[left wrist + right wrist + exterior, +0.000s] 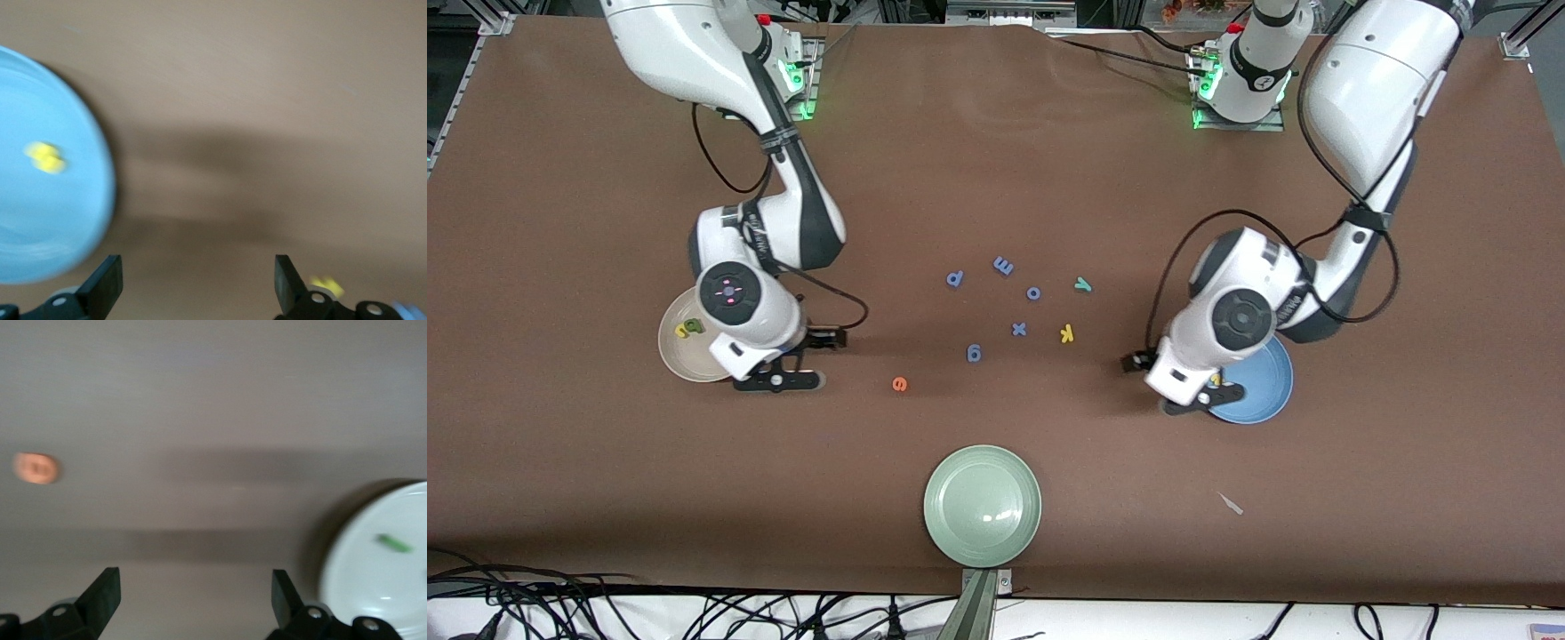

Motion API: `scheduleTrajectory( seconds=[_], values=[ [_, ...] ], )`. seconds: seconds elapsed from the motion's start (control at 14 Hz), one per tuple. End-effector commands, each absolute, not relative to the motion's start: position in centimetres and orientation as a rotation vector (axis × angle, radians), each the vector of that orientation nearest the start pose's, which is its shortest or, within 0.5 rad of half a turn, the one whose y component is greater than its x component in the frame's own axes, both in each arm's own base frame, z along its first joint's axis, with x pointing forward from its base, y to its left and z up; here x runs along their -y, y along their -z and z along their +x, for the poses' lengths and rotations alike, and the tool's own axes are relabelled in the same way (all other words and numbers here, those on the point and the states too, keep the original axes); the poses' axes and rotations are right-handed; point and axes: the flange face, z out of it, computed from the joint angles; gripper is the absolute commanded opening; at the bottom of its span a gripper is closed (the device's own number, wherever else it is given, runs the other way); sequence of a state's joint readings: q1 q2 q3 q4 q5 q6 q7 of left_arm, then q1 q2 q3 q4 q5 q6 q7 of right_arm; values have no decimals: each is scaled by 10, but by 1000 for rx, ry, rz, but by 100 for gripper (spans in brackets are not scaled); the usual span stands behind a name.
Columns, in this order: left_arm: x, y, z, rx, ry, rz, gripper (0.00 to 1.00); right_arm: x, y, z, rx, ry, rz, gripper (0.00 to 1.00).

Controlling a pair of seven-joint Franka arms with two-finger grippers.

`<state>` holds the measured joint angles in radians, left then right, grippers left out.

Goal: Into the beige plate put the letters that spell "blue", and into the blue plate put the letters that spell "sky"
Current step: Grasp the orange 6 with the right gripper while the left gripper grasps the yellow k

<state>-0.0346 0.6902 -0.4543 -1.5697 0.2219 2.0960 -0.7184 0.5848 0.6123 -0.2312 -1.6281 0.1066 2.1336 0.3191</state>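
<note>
A brown matte covering spreads over the whole bench, faintly wrinkled near the middle of the edge where the bases stand. Along that edge, aluminium framing shows at both corners, with dark equipment between them (too dim to make out). At the edge nearest the front camera the covering ends over a white floor strip where black cables lie in tangles, thickest toward the right arm's corner. A grey metal bracket is clamped at the middle of this edge. Light is even, with soft shadows.
</note>
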Motion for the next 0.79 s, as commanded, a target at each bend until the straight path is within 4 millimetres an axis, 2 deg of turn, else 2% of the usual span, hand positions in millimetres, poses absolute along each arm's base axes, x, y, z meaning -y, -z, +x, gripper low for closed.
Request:
scheduleTrajectory(
  seconds=[0.0, 0.14, 0.29, 0.36, 0.5, 0.71],
  values=[
    [317, -258, 605, 187, -216, -3164, 100, -314, -246, 644, -113, -63, -3177, 100],
    [340, -234, 593, 131, -225, -3181, 100, -338, -237, 644, -146, -54, -3157, 100],
    [356, -207, 583, 93, -229, -3203, 94, -346, -233, 647, -124, 4, -3134, 100],
    [363, -198, 578, 59, -232, -3195, 89, -347, -224, 649, -124, 35, -3125, 100],
    [366, -184, 573, 21, -222, -3165, 84, -349, -209, 652, -122, 84, -3112, 100],
    [368, -171, 574, 1, -187, -3182, 77, -352, -203, 654, -111, 106, -3100, 100]
  ],
)
